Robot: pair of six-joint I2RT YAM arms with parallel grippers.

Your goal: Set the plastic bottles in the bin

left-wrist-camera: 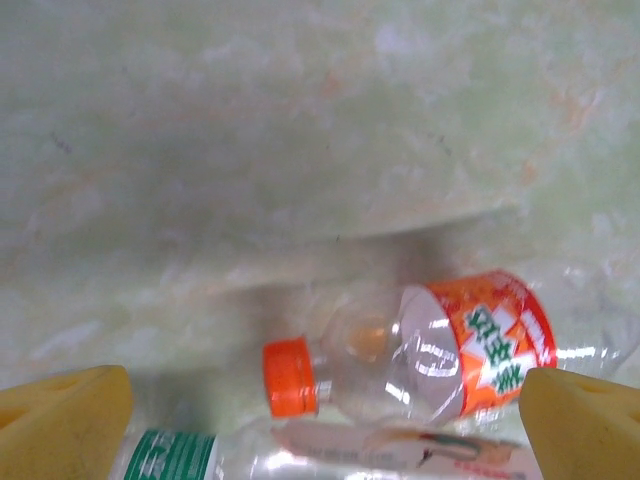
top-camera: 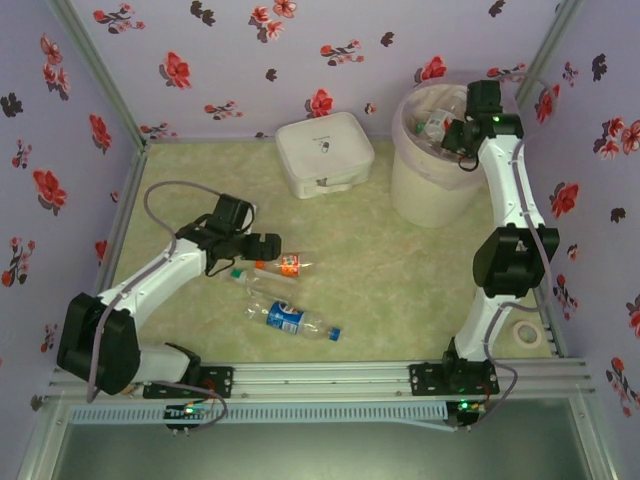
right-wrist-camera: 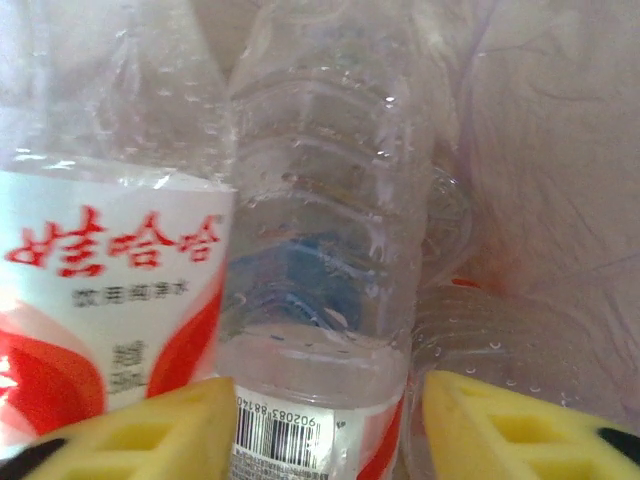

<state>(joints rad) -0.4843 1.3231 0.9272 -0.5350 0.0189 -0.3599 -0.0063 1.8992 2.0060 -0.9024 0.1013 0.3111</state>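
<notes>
Left fingers (left-wrist-camera: 62, 425) (spread wide) hover above the orange-capped bottle (left-wrist-camera: 440, 350).

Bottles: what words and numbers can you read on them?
"娃哈哈" in red, on the white-and-red-label bottle.
"饮用纯净水", small, on that label, faint.
"902083 88140" above the barcode on the clear middle bottle.
Orange-label bottle: green characters, too blurred.
Green-label bottle: too blurred.
Blue-label bottle: too small to read.

Left pincer (left-wrist-camera: 320, 428) spread wide, low; right pincer (right-wrist-camera: 325, 430) (half parted) stretched far forward.
</notes>
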